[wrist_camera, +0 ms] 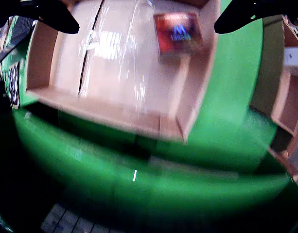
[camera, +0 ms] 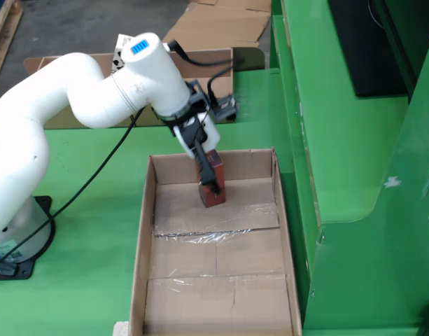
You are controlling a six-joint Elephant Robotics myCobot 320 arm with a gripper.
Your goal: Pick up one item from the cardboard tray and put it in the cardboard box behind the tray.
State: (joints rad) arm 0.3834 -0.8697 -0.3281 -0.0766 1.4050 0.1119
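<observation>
One red box (camera: 213, 183) is all that shows in the tray (camera: 145, 231), standing near its far end. The gripper (camera: 213, 183) is still above it, with the fingers open and clear of it. Judging by this, the pick is barely begun; the lift and the carry to the box (camera: 71, 119) behind remain

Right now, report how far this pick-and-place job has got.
Done: only the approach, with the end effector over the cardboard tray. In hand: nothing. The wrist view shows it open, and the red item lies on the tray floor. Left: grasp, lift, then drop it into the cardboard box behind.
</observation>
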